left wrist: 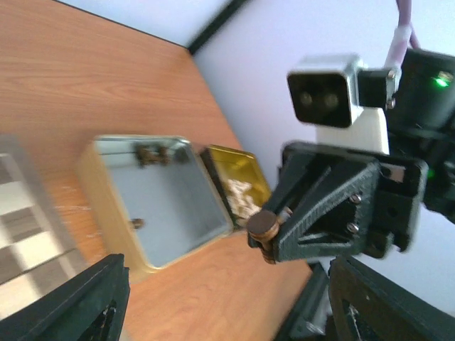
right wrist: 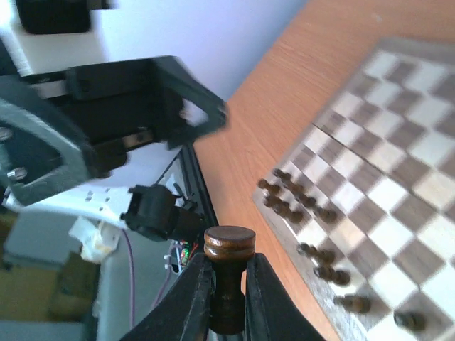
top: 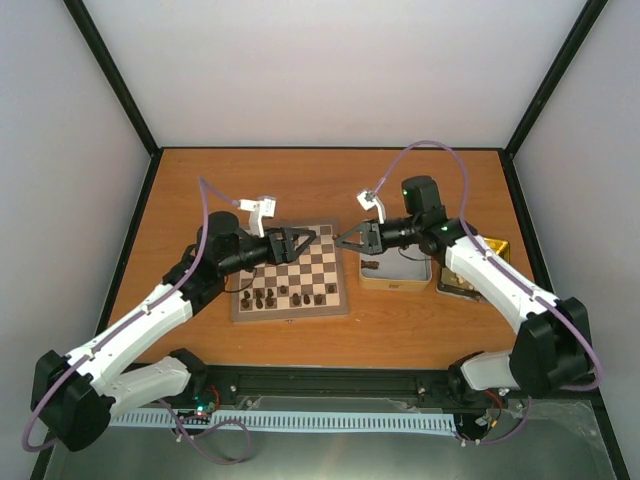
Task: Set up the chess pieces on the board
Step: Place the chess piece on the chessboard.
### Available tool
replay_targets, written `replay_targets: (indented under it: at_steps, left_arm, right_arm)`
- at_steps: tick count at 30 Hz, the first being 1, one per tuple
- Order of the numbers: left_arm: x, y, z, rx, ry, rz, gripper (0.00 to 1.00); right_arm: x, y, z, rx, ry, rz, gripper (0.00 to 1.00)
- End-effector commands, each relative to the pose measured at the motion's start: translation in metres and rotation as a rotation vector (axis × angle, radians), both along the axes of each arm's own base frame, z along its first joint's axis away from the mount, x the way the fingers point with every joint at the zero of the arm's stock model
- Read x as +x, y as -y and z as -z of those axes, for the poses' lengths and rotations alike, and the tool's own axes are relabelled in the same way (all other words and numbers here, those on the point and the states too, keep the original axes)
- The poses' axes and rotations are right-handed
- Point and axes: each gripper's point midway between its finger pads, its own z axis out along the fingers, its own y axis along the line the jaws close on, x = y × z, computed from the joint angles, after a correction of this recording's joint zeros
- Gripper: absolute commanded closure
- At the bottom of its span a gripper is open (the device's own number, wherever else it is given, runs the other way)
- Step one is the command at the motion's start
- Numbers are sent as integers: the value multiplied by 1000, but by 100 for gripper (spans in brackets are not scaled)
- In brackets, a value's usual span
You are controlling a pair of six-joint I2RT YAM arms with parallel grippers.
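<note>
My right gripper [right wrist: 229, 284] is shut on a dark brown chess piece [right wrist: 229, 245], its round base pointing at the camera. In the top view that right gripper [top: 343, 240] hovers just past the right edge of the board [top: 318, 262]. My left gripper [top: 303, 241] faces it tip to tip over the board's far right corner. In the left wrist view my left gripper [left wrist: 227, 312] is open with nothing between its fingers [left wrist: 78, 305]. It looks at the held piece [left wrist: 264, 229]. Several dark pieces [top: 280, 295] stand on the board's near rows, also visible as the dark pieces [right wrist: 298, 206].
A silver tin [top: 412, 278] lies right of the board with a few dark pieces [left wrist: 153, 154] inside. A gold tin [left wrist: 234, 185] holding pale pieces sits beyond it. Black frame rails and white walls enclose the wooden table [top: 400, 340].
</note>
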Motion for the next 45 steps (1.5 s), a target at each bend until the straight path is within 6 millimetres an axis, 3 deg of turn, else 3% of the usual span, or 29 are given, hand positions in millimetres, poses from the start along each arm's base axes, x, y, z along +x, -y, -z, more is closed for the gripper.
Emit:
replay_targets:
  at_steps: [1, 3, 10, 16, 20, 28, 45]
  left_arm:
    - [25, -41, 26, 169, 0, -259, 23]
    - [30, -57, 32, 228, 14, -340, 23]
    - [36, -101, 23, 375, 115, -526, 22]
    - [35, -121, 10, 424, 191, -605, 20]
    - [35, -124, 13, 436, 195, -612, 19]
    - [33, -123, 14, 425, 200, -603, 19]
    - [30, -127, 15, 419, 204, -622, 17]
  right_arm:
    - [-3, 8, 67, -180, -464, 183, 94]
    - [-14, 12, 88, -269, -566, 242, 93]
    - [-45, 20, 125, -448, -867, 332, 91]
    - [-61, 14, 144, -520, -1068, 328, 91]
    - [-66, 4, 155, -565, -1148, 309, 91]
    - [-55, -14, 172, -626, -1206, 325, 90]
    - [-54, 1, 197, -801, -1190, 447, 89]
